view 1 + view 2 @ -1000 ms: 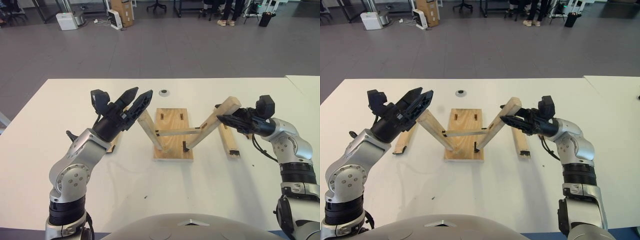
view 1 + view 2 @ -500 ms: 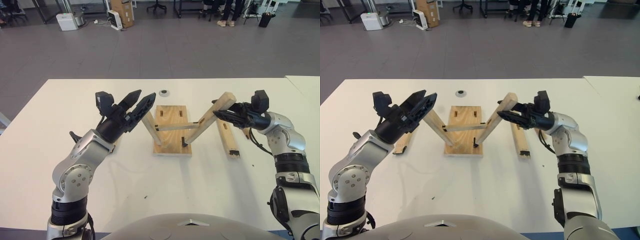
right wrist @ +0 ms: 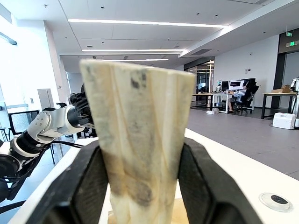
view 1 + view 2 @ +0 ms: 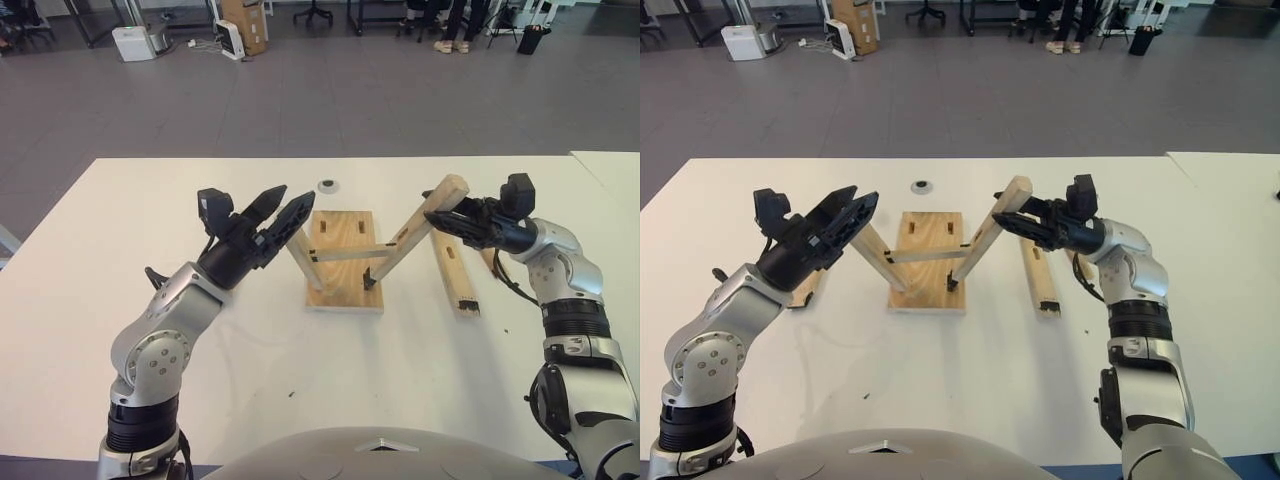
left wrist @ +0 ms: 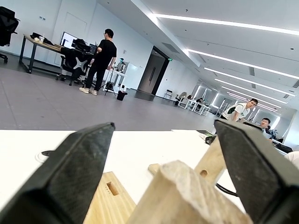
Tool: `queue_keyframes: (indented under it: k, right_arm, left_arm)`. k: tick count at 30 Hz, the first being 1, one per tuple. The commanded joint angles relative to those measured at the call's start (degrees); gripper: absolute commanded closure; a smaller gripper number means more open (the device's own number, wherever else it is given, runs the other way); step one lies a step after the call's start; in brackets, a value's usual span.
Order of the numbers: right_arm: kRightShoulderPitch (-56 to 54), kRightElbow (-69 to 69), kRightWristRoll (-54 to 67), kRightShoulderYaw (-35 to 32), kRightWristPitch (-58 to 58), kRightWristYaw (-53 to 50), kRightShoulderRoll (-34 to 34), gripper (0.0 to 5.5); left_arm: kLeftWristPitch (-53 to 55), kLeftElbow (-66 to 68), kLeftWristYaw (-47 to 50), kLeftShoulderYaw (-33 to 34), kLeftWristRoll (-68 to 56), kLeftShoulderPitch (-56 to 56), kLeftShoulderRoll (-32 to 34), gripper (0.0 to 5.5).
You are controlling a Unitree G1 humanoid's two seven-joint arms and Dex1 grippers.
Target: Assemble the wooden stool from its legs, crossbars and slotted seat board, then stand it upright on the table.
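Note:
The slotted seat board (image 4: 345, 262) lies flat mid-table. On it stands a V of two wooden legs joined by a crossbar (image 4: 350, 252), lower ends on the board. My right gripper (image 4: 437, 217) is shut on the upper part of the right leg (image 4: 412, 235); the right wrist view shows that leg (image 3: 140, 140) clamped between both fingers (image 3: 84, 186). My left gripper (image 4: 288, 203) is open, its fingers spread on either side of the left leg's (image 4: 303, 257) top end. In the left wrist view that leg end (image 5: 187, 196) sits between the fingers (image 5: 70, 177) without touching them.
Another leg piece (image 4: 455, 270) lies flat to the right of the board. A further wooden piece (image 4: 805, 290) lies under my left forearm. A small round disc (image 4: 327, 185) sits behind the board. A second table (image 4: 610, 170) adjoins at the far right.
My right gripper has swung left and away from me with its leg, so the V stands steeper and narrower. My left gripper has shifted slightly right, staying open at the left leg's top.

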Motion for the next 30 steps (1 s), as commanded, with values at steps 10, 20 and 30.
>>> queue_keyframes:
  k: [10, 20, 30]
  right_arm:
    - [-0.3, -1.2, -0.4, 0.3, 3.4, 2.8, -2.8, 3.44]
    - [1.4, -1.6, -2.7, 1.1, 0.0, 1.5, -1.1, 3.44]
    - [6.8, -6.4, -4.7, 5.4, -3.0, 5.0, -4.1, 3.45]
  left_arm:
    - [0.0, 0.3, -0.3, -0.6, 1.3, 1.3, -0.1, 1.56]
    - [0.1, 0.1, -0.2, -1.2, 1.5, 1.4, -0.8, 1.56]
    - [-0.4, 0.0, -0.3, -1.6, 2.6, 2.6, -2.0, 1.56]
